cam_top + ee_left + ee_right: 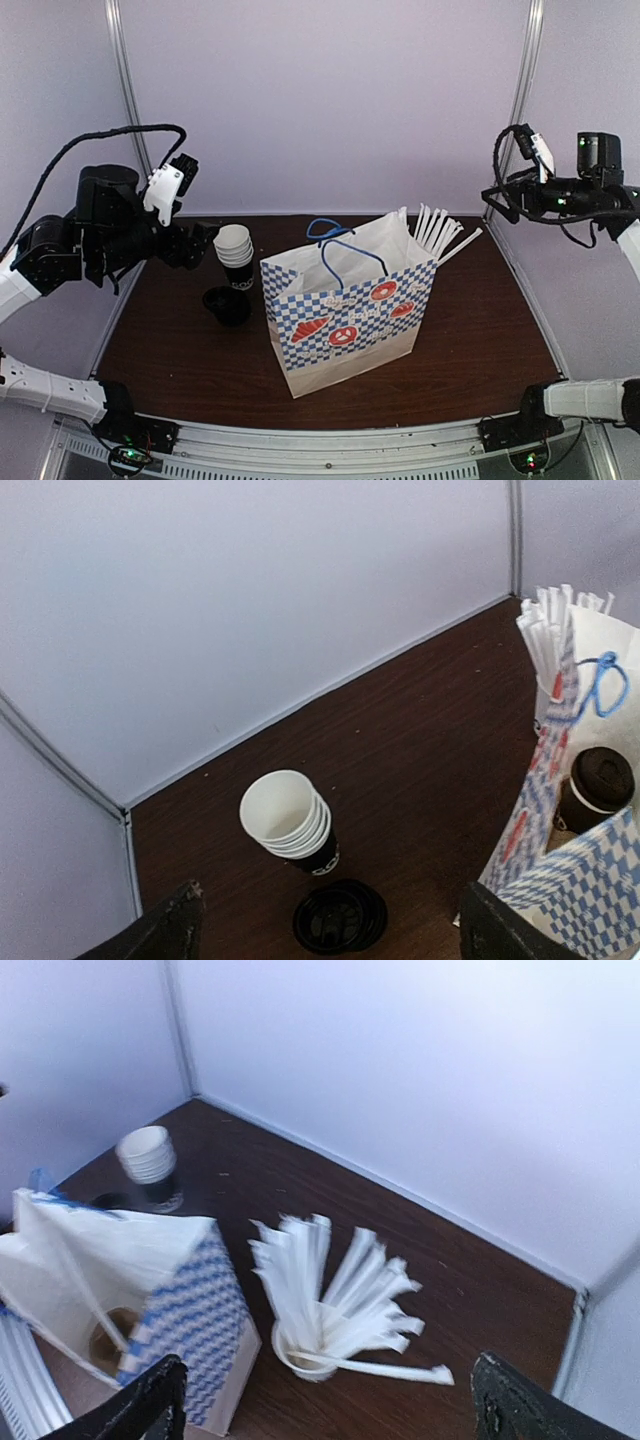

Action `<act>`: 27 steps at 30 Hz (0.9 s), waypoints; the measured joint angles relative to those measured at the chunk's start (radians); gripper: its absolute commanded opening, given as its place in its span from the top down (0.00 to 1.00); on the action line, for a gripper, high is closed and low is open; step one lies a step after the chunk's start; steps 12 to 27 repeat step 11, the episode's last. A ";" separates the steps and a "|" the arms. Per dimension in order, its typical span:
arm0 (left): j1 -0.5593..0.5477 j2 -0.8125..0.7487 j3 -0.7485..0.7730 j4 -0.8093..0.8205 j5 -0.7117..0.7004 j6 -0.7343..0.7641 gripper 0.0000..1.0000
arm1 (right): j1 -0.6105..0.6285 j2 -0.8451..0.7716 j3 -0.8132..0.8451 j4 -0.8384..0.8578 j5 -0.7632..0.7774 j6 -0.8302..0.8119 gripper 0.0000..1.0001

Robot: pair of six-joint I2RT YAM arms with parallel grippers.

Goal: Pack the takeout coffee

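Top external view, items on my table [480, 330]:

1. Checkered bag [345, 305], blue and white with red print and blue handles. It stands upright near the middle with its mouth open.
2. Stack of lidless cups [235, 256], black outside and white inside, left of the bag and apart from it.
3. Black lids [227, 304], a short pile just in front of that stack.
4. White sticks [440, 232], fanned out of a white cup [303, 1357] just behind the bag's right end.

Left wrist view:

5. Takeout coffee [598, 788], black cup with a black lid, upright inside the bag near one end. The overhead camera does not show it, as the bag's wall hides it.
6. My left gripper [330, 890]: fingers [160, 930] spread wide with nothing between them, raised above the cup stack and the lids.

Right wrist view:

7. My right gripper [330, 1360]: fingers [520, 1405] also spread wide and empty, high over the sticks and the bag's end. A round brownish shape inside the bag is too blurred to name.
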State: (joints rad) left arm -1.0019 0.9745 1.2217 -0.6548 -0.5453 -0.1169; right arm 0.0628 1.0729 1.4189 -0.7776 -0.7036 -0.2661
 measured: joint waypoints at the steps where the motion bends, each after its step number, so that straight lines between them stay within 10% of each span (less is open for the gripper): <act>1: 0.042 0.001 0.000 -0.008 0.007 -0.011 0.11 | -0.045 -0.023 -0.048 0.020 0.046 0.018 0.00; 10: 0.345 -0.019 -0.070 -0.030 0.115 -0.061 0.10 | -0.212 -0.232 -0.338 0.146 0.481 0.177 0.00; 27: 0.351 -0.022 -0.083 -0.029 0.125 -0.060 0.10 | -0.215 -0.259 -0.356 0.155 0.497 0.190 0.00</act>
